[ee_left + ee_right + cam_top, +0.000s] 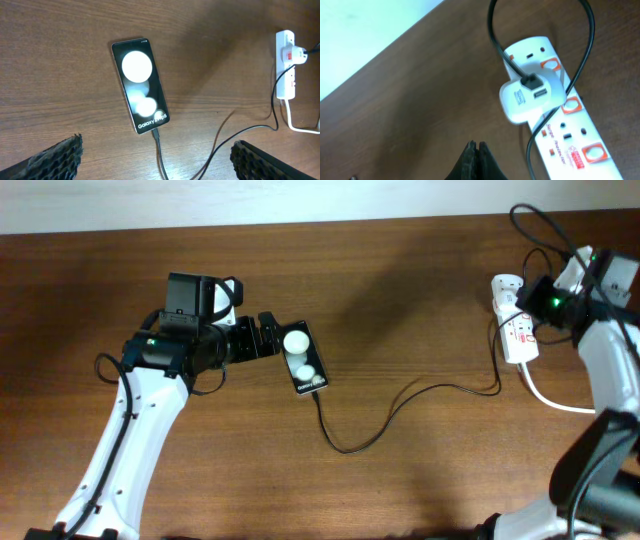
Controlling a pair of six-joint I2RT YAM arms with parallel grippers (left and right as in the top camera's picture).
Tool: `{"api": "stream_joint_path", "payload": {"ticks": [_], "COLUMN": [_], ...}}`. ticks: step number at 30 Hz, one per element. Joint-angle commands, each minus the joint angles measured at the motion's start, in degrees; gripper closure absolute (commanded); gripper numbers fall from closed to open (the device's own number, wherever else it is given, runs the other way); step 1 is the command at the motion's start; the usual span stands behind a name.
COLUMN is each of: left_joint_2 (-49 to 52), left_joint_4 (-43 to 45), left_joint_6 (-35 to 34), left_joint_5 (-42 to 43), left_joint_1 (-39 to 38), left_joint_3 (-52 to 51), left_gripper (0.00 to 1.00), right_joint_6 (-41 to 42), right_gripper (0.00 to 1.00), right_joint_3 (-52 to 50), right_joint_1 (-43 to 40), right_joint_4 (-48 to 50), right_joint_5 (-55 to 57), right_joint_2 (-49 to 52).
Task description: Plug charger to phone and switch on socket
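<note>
The charger [352,446] is a thin black cable, limp and light. It lies in a loose loop across the tabletop [420,270] between the phone [140,92] and the socket [580,131]. Its small connector sits in the end of the phone that bears the tiny white text. Its white adapter [527,100] is seated in the socket, so I judge the plugging done and only the switch left.

The phone lies flat by the left arm, a slick, fragile slab. If it needs steadying, it is best taken across its long edges, not on the face. The socket lies at the far right of the tabletop. It is a hard plastic strip, probably light enough to slide under a push, and its thick white cord [556,404] trails away from it.

The red-marked switches [571,104] are small and sit beside the outlets. I cannot tell whether the one by the adapter is on. It likely wants a firm press straight down with a fingertip, clear of the cable arching over the strip.

The left fingers [55,160] are spread wide and empty, well above the table near the phone without touching it. The right fingers [475,162] are pressed together holding nothing, near the socket.
</note>
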Motion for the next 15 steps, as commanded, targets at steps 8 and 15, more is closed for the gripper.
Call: {"api": "stream_joint_path", "payload": {"ticks": [8, 15], "left_joint_2": [0.0, 0.0], "left_joint_4": [0.1, 0.1], "left_joint_6": [0.9, 0.9], "left_joint_5": [-0.4, -0.4], "left_joint_1": [0.0, 0.0], "left_joint_3": [0.3, 0.3], "left_gripper": [0.01, 0.01], "right_joint_6": [2.0, 2.1], "right_gripper": [0.96, 0.96], "right_joint_3": [11.6, 11.6], "right_joint_1": [-3.4, -5.7], "right_joint_4": [-2.1, 0.2], "right_joint_5": [7.9, 7.5], "right_joint_2": [13.8, 18.3]}}
